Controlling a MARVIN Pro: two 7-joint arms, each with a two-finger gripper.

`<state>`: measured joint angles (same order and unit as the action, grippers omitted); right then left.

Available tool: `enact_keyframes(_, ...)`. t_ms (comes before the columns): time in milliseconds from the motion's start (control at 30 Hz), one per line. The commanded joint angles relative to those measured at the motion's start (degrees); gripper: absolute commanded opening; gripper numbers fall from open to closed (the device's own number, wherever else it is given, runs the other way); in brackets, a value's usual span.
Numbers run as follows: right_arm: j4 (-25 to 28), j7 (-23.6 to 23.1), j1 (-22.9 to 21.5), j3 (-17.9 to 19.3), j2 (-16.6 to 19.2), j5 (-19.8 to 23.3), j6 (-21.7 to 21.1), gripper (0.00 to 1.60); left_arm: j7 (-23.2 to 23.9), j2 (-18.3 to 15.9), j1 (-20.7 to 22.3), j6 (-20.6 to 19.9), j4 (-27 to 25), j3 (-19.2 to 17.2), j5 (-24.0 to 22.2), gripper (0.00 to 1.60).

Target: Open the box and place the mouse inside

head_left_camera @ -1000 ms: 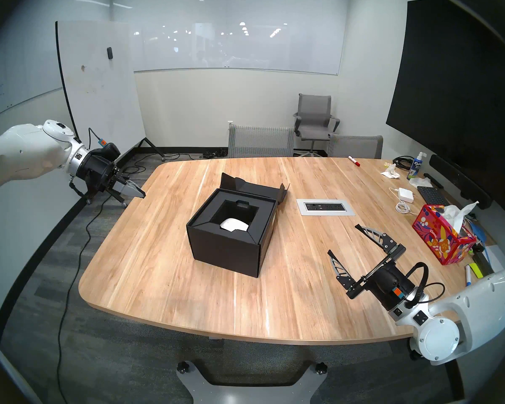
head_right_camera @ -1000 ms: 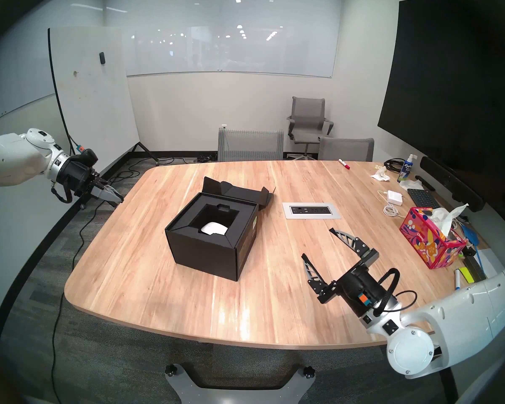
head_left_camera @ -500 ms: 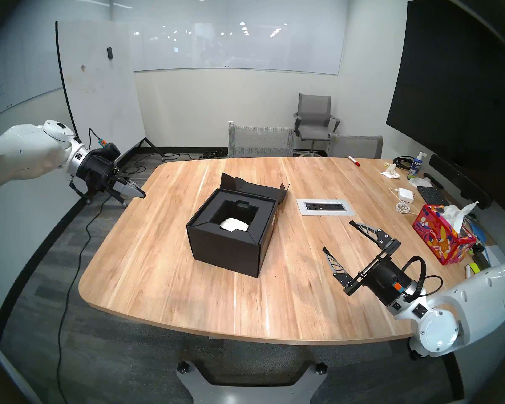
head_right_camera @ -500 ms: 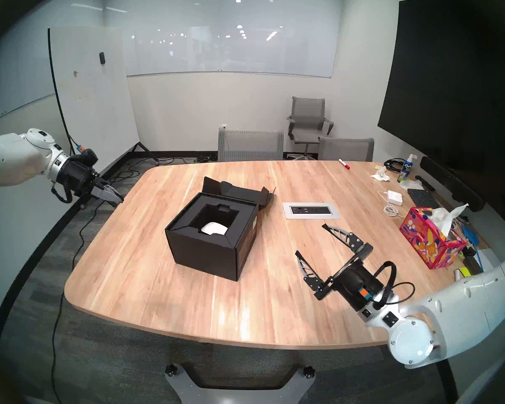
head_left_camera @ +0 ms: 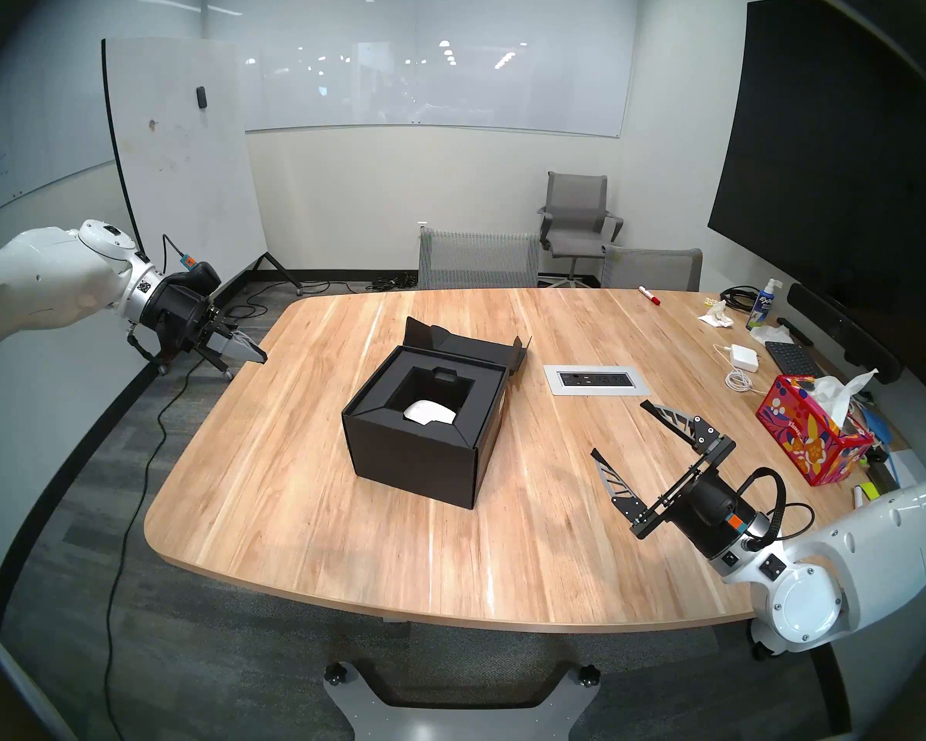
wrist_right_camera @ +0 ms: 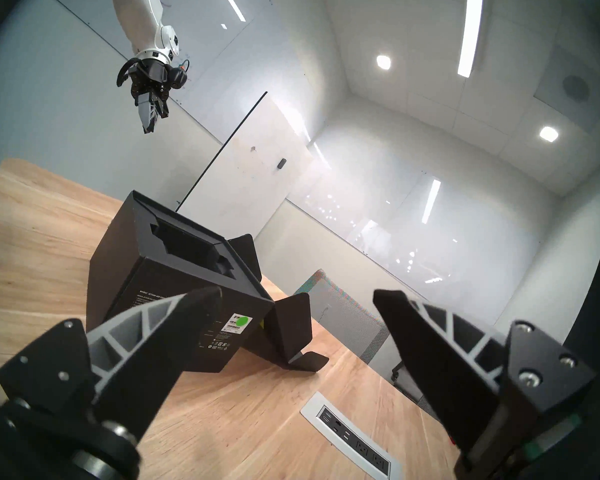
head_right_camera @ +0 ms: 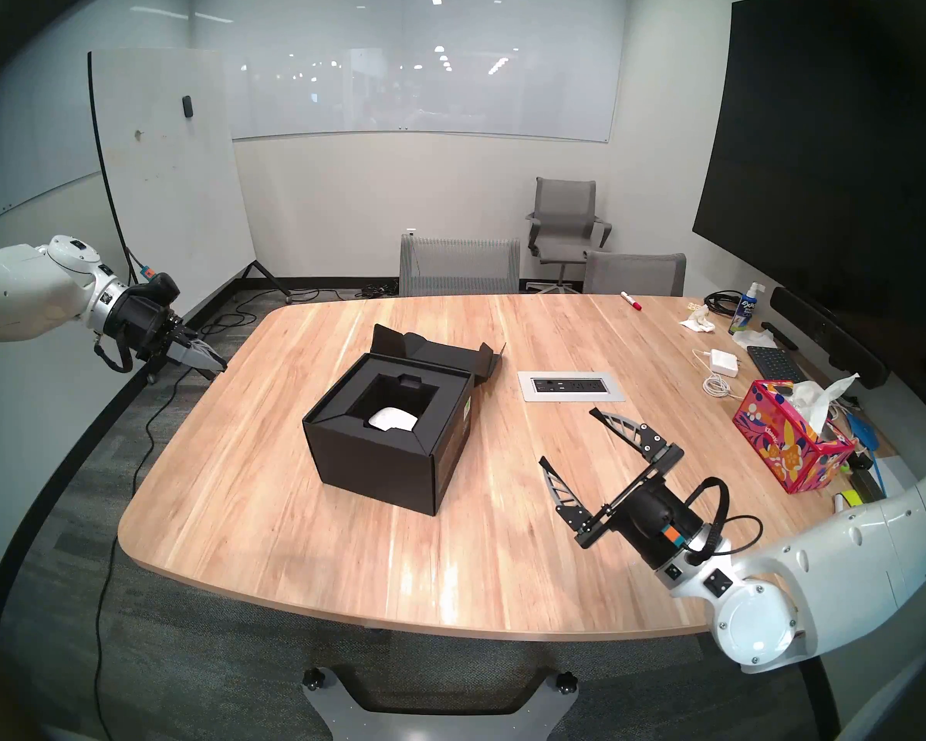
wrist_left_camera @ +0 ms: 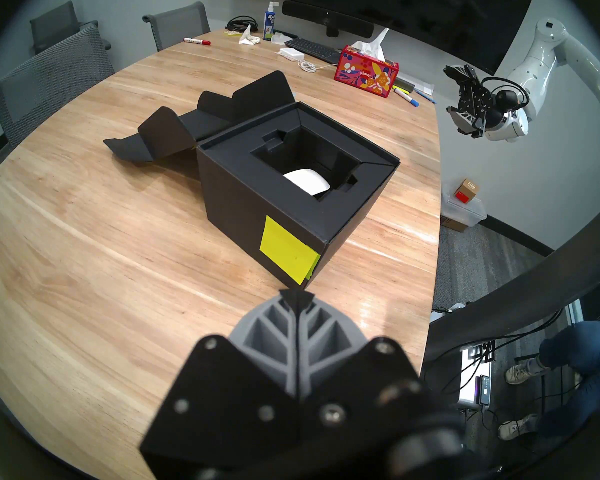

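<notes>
Head stereo left: black box (head_left_camera: 423,430) near the middle of the wooden surface (head_left_camera: 300,499), lid flap (head_left_camera: 477,349) thrown back behind the box, white mouse (head_left_camera: 429,412) lying down in the recessed insert. Left gripper (head_left_camera: 255,354) well to the left of the box, off the surface's edge, jaws pressed together on nothing. Right gripper (head_left_camera: 618,430) well to the right of the box, jaws spread wide and empty, between the box and a red tissue box (head_left_camera: 811,438). Head stereo right: same layout; mouse (head_right_camera: 393,419) inside the box (head_right_camera: 386,446), power outlet plate (head_right_camera: 570,386) just right of the box, white adapter (head_right_camera: 727,361) far to the right. Left wrist: box (wrist_left_camera: 257,205) seen from a corner, yellow sticky note (wrist_left_camera: 286,249) on its near wall, mouse (wrist_left_camera: 307,181) seated low in the insert, clear of the rim; own jaws shut, tips meeting. Right wrist: own jaws gaping, nothing between; box (wrist_right_camera: 146,282) ahead, its well too shadowed there to show the mouse. Judged from this: box opened, mouse placed, both grippers clear of it. Nothing left beyond perhaps parking the arms.
</notes>
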<state>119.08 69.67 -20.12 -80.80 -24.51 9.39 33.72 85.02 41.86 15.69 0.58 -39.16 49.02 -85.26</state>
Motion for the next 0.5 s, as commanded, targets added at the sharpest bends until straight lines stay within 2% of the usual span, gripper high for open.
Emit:
enact_keyframes(0,-0.29,0.50,0.00,1.14,0.14,-0.92,3.92,1.60,-0.02,-0.11,1.22,-0.04,-0.10,-0.20,-0.40,0.00)
enact_keyframes(133,-0.81,0.46,0.35,1.65,0.22,0.22,6.06,1.60,-0.02,-0.11,1.23,-0.04,-0.11,-0.19,-0.40,0.00)
enact_keyframes(333,-2.15,-2.34,1.03,2.26,1.17,3.30,9.51,1.60,-0.02,-0.10,1.21,-0.04,-0.09,-0.20,-0.40,0.00)
enact_keyframes(467,-2.94,-4.72,1.50,2.48,1.58,7.44,11.68,1.60,-0.02,-0.09,1.20,-0.04,-0.08,-0.21,-0.39,0.00)
